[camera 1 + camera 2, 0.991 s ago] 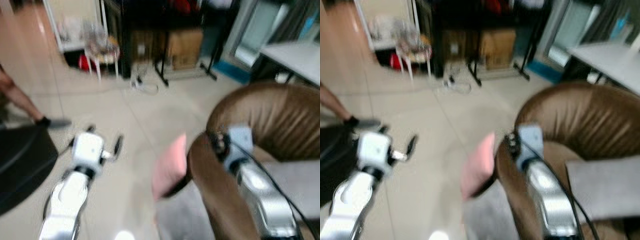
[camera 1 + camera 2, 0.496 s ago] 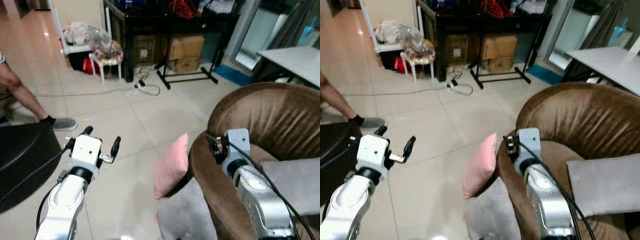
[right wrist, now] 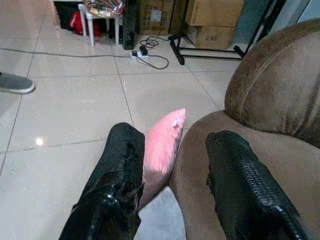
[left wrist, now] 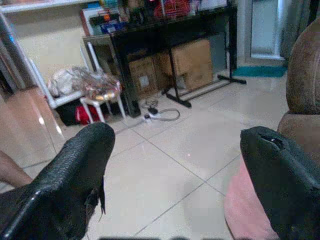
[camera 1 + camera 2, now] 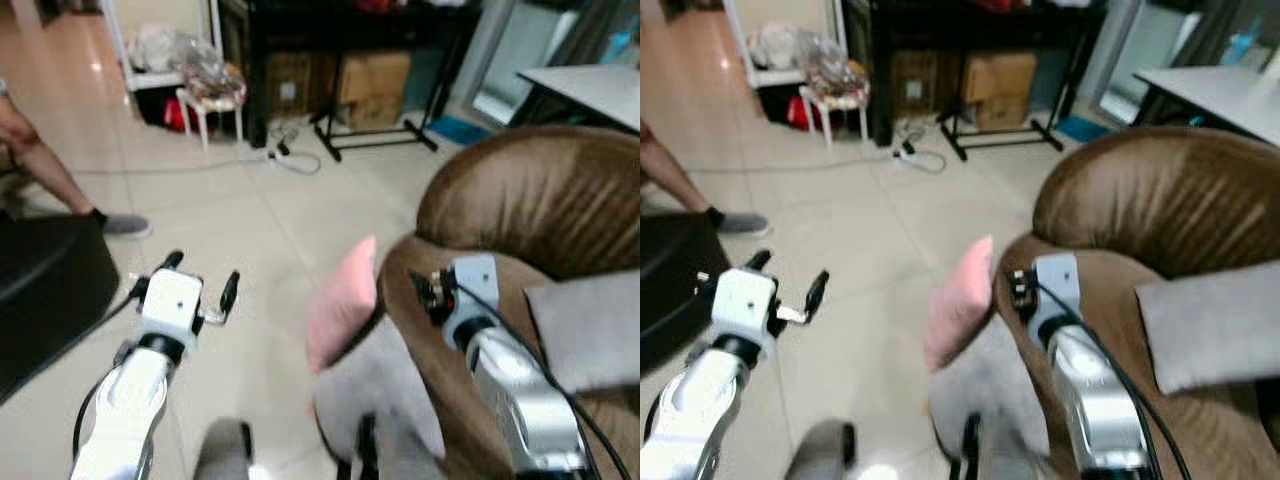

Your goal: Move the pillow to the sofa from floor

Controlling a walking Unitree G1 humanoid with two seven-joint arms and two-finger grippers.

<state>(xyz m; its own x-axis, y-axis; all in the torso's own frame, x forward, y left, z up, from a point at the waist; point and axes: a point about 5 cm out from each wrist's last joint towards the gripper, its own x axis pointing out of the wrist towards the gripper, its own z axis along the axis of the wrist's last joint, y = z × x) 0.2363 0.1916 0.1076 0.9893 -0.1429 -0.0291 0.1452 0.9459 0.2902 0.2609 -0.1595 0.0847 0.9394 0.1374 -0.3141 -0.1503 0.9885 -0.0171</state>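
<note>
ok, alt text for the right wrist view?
A pink pillow stands on the tiled floor, leaning against a brown sofa, seen between the open right gripper. Cardboard boxes and a power strip sit behind.

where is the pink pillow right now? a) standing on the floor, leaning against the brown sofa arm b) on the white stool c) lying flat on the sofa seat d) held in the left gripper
a: the pink pillow stands on edge on the tile floor, leaning against the brown sofa arm, and both grippers are open and hold nothing.
</note>
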